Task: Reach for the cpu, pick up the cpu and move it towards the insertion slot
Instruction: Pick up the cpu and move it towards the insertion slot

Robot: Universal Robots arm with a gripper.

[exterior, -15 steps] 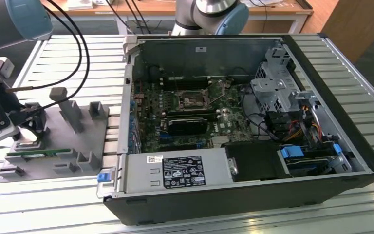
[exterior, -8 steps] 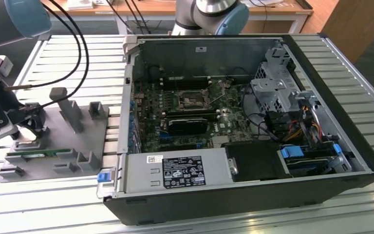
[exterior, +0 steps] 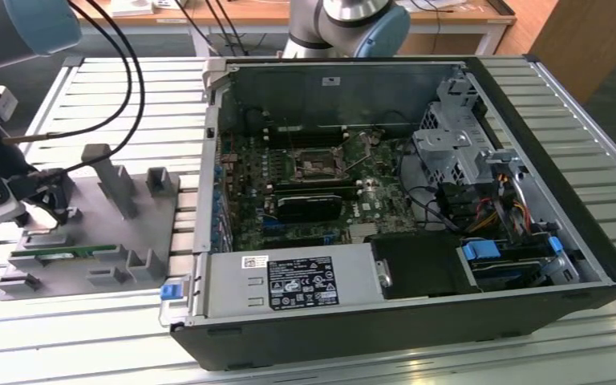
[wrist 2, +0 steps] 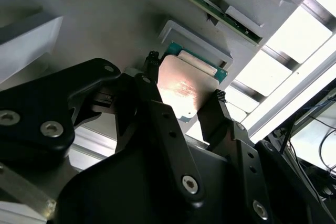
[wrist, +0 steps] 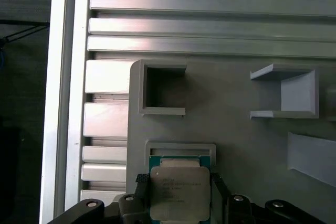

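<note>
Slatted metal worktop [exterior: 105,80] carries a grey tray [exterior: 73,265] at its edge on the exterior view's left, with an open computer case [exterior: 565,265] beside it. Over the tray, the gripper [wrist: 178,182] has its fingers [wrist 2: 157,108] closed on opposite sides of the cpu [wrist: 180,195], at its recess near a green memory stick [exterior: 57,255]. The insertion slot [exterior: 316,167] sits inside the case, well apart.
</note>
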